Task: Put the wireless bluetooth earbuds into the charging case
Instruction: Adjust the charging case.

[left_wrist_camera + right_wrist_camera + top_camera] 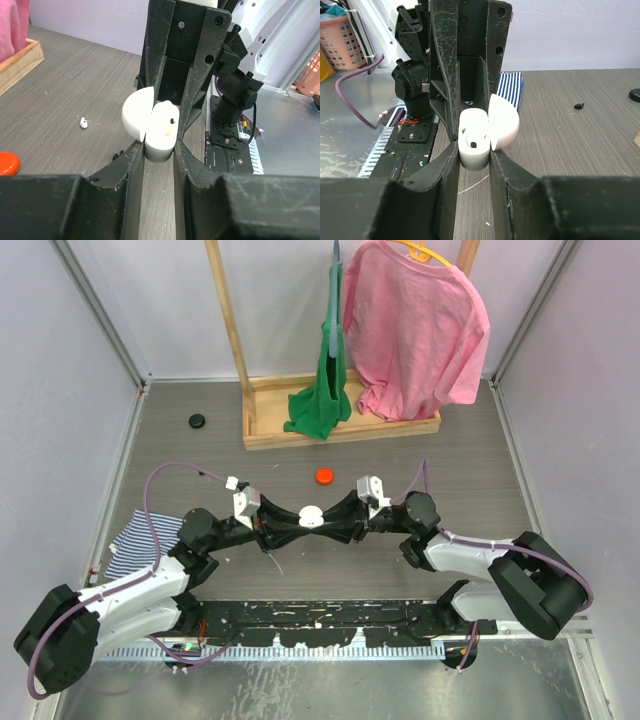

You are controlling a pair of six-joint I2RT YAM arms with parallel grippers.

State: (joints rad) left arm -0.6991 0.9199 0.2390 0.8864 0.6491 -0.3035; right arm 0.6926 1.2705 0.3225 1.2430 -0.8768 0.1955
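The charging case is held up above the tabletop, pinched from opposite sides where the two arms meet. The left fingers press against both flanks of its base. The right fingers clamp the same base from the far side. Neither pair holds anything else.

This double grip looks meant to brace the small, light body so it cannot slide or tip. The grip is low on the base, which leaves the hinged lid free. The lid stands swung open just above and to one side of the fingertips, so the sockets face upward.

One earbud appears to be seated in the case between the left fingers, its rounded top showing above the rim. A second earbud lies loose on the tabletop, well apart from the left fingers and off to their outer side. The task therefore seems about half done. One pair of fingers would probably have to let go of the case to fetch the loose earbud while the other keeps the case steady.
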